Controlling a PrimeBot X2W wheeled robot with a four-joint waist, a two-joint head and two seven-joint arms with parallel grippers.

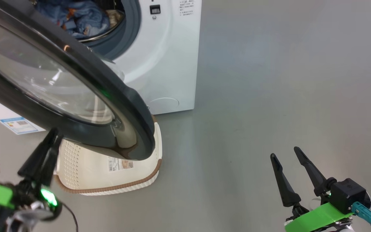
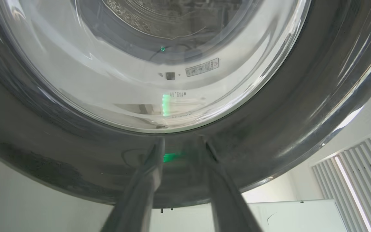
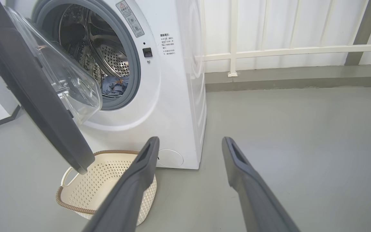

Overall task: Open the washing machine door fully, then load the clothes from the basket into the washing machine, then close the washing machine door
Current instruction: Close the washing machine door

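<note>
The washing machine stands with its black washing machine door swung partly open. Blue clothes lie inside the steel drum. Below the door's lower edge sits the cream basket, its inside bare where it shows. My left gripper is at the door's outer face, fingertips against the black ring under the glass, narrowly open and holding nothing. My right gripper hovers open over the floor, to the right of the machine.
A blue energy sticker is on the machine's white front, at its lower left corner. The round filter cap sits low on the machine's front. Grey floor stretches to the right, ending at a white railing and wall.
</note>
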